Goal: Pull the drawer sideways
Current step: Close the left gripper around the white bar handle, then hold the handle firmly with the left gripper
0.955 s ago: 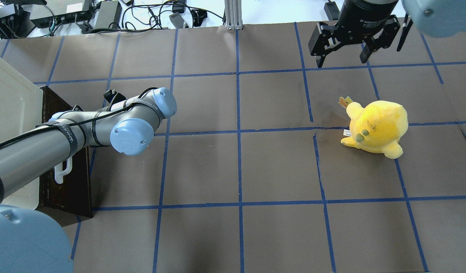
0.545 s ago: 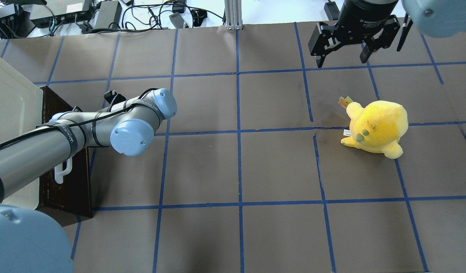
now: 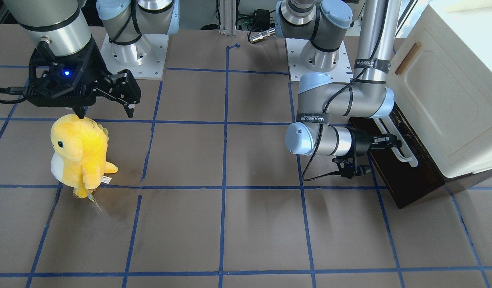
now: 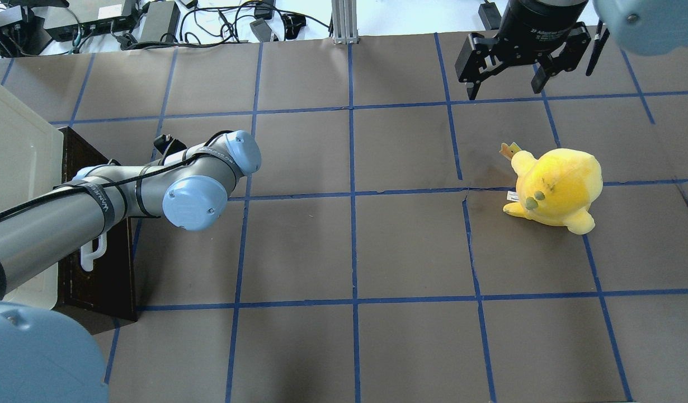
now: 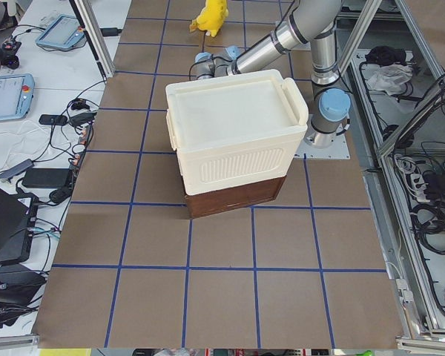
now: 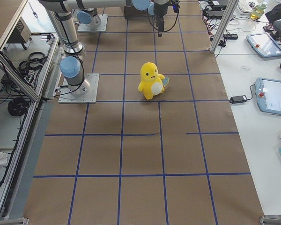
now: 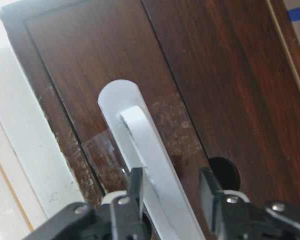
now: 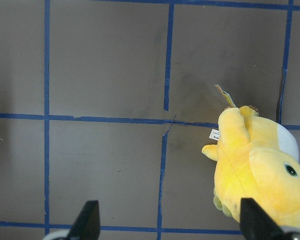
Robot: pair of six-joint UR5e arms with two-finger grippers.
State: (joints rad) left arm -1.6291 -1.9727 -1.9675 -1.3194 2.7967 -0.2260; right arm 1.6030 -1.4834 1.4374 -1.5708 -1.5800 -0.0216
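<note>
Seen from overhead, the left arm (image 4: 53, 224) covers the left gripper (image 7: 171, 175) completely, along with most of the white bar handle (image 4: 92, 253) on the drawer (image 4: 103, 277); only one end of the bar shows. The cream cabinet box (image 4: 19, 168) runs off that view's left edge. From the left-end camera, the cabinet hides the drawer front. The left wrist view cuts the handle at its bottom edge, and the right wrist view cuts the yellow plush toy (image 8: 260, 170) at its right edge.

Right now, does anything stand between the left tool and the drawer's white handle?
Nothing visible does. The left tool is open, with one jaw on each side of the white bar handle of the drawer; no other thing lies between them.
</note>
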